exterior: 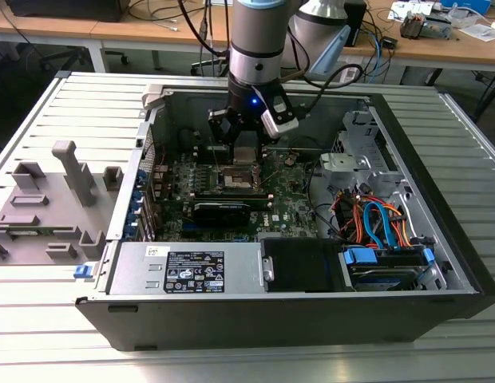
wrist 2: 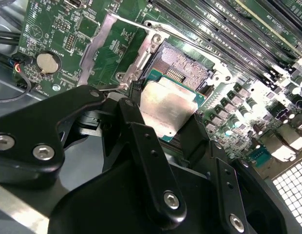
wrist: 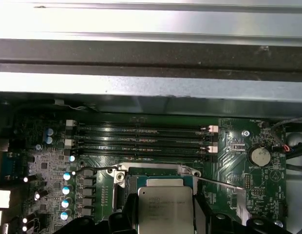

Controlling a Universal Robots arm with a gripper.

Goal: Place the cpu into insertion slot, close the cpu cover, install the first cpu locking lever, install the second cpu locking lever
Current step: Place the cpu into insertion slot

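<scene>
Your gripper (wrist 2: 165, 127) has its jaws pinched on two opposite edges of the cpu (wrist 2: 166, 108). The chip hangs close over the open insertion slot (wrist 2: 182, 68) inside the computer case (exterior: 231, 323); you cannot tell whether it touches. Treat the chip as light, stiff and probably slippery on its metal top. Its underside is likely delicate, so the bare edges look like the safe hold.

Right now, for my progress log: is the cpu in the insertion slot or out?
Out: the gripper holds the cpu above the bare insertion slot.
</scene>
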